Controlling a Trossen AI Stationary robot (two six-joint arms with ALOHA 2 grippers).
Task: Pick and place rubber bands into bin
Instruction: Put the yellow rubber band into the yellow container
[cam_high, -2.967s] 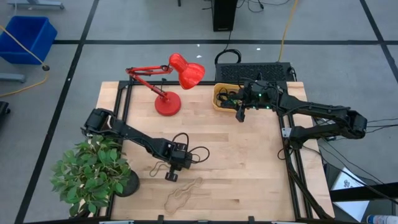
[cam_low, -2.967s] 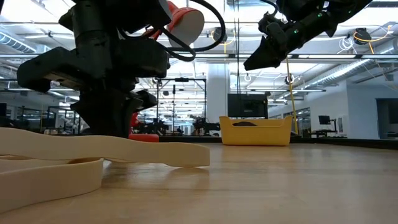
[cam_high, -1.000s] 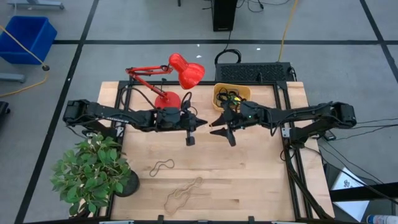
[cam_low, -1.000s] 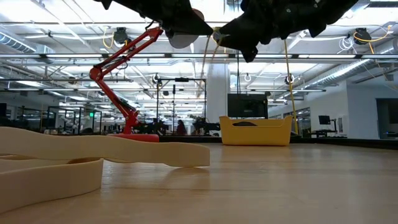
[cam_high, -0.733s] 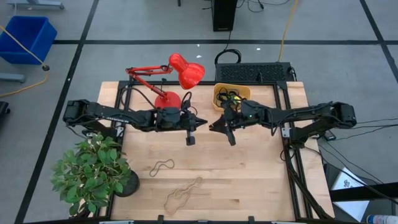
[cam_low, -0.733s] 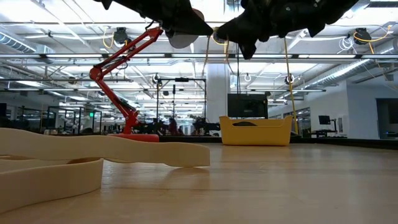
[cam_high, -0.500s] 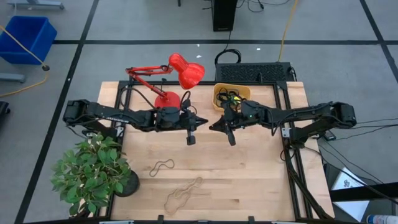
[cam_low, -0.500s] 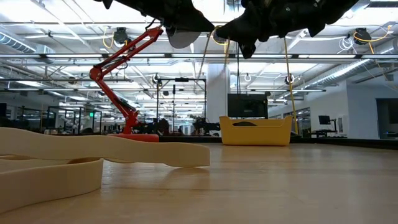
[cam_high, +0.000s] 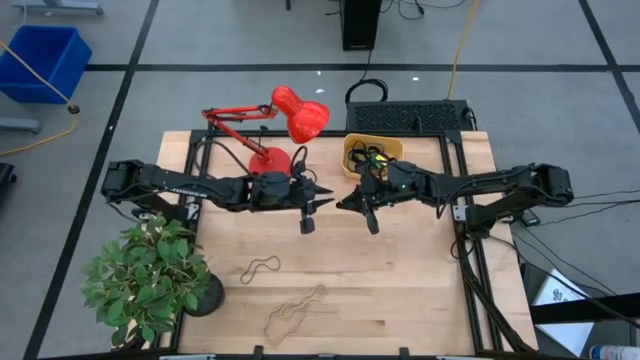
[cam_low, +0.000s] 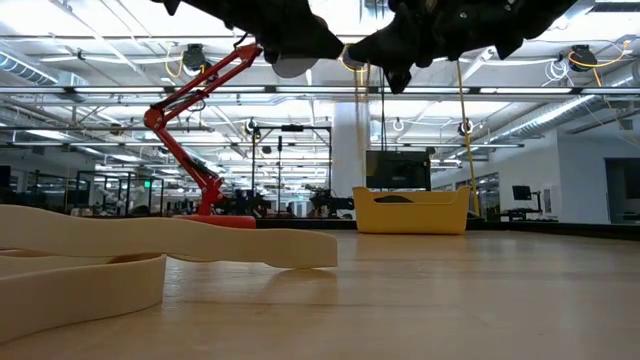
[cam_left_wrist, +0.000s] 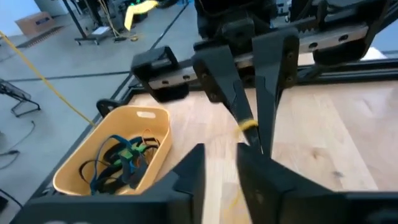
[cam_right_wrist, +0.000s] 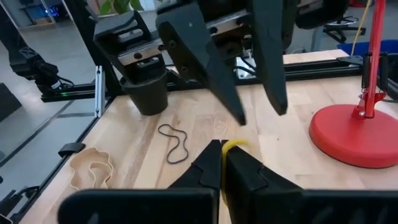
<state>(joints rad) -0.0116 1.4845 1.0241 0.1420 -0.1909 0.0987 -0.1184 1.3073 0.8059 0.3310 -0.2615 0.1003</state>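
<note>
Wooden table (cam_high: 400, 280) on grey floor (cam_high: 120, 110) marked with dark lines; blue bin (cam_high: 40, 58) at far-left corner; open hall, ceiling light strips (cam_low: 90, 90), possibly desks beyond.

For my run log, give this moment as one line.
phase: mid-air handover | right gripper: shut on yellow rubber band | left gripper: open, facing it | bin: holds bands | black band, tan bands: on table

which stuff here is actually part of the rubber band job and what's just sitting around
Job: yellow band pinched in the right gripper; open left gripper facing it; black band and tan bands on the table; orange-yellow bin with binned bands inside.
Lying about: red lamp; potted plant; blue bin on the floor.
</note>
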